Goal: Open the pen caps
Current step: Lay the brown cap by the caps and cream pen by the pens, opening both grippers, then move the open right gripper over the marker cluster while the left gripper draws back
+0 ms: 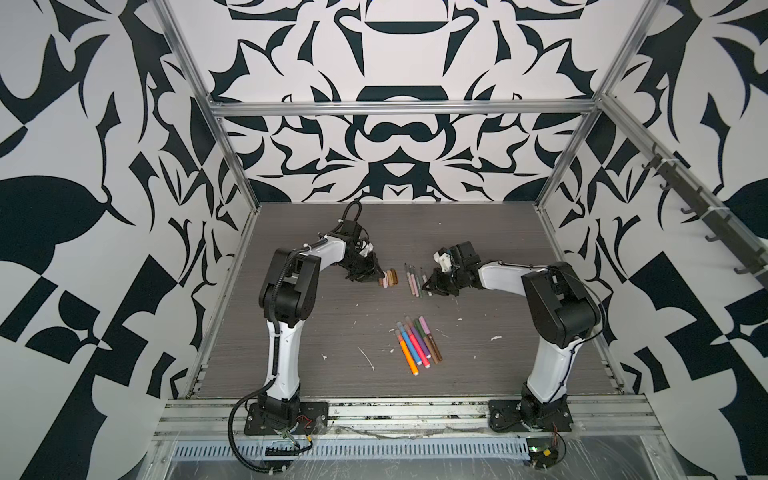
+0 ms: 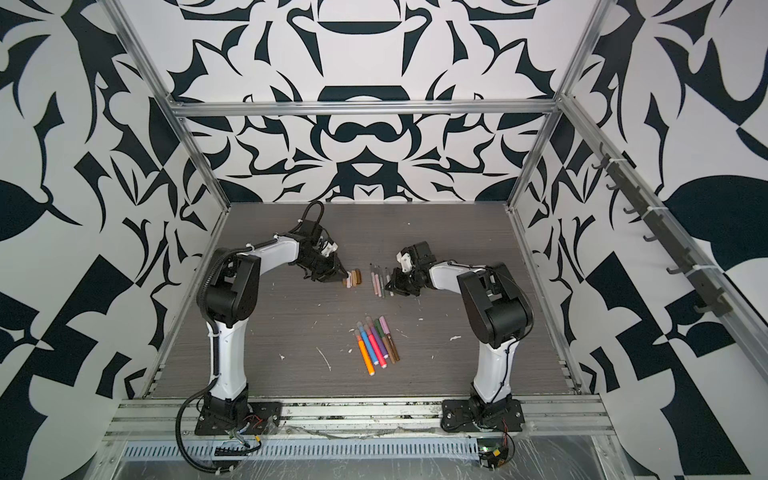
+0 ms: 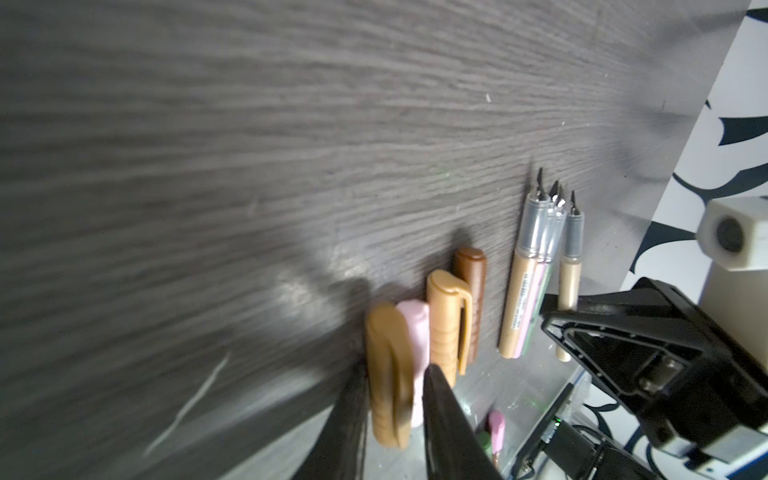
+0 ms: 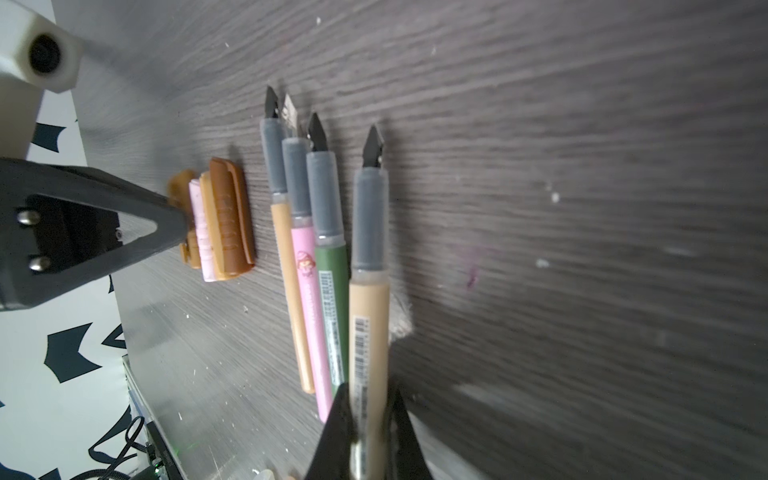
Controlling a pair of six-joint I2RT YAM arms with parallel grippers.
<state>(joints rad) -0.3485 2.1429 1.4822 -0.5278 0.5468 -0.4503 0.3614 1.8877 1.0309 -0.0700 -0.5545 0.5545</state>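
- Grey wood-grain surface (image 1: 332,232), seen from above in both top views, with patterned black-and-white walls around it and an arm at each side.
- Four loose caps (image 1: 389,277) lie side by side in a tight row, a little left of centre. From the outer end they run tan cap (image 3: 386,365), pink, tan with a clip, brown.
- At the outer end of that row, the left jaws sit low over the surface. In the left wrist view they stand slightly apart, with the end of the tan cap between their fingertips (image 3: 438,399). I cannot tell whether they touch it.
- Four uncapped pens (image 1: 415,279) lie just right of the caps, with their dark nibs pointing towards the back wall.
- On that side, the right jaws are closed on the rear of the tan pen (image 4: 369,316), the one farthest from the caps. Its barrel runs out from between the fingertips (image 4: 338,419). I cannot tell whether it is clear of the surface.
- Nearer to me, well apart from both arms, the capped pens (image 1: 417,343) lie in a bundle. Orange, blue, pink, purple and brown are among them.
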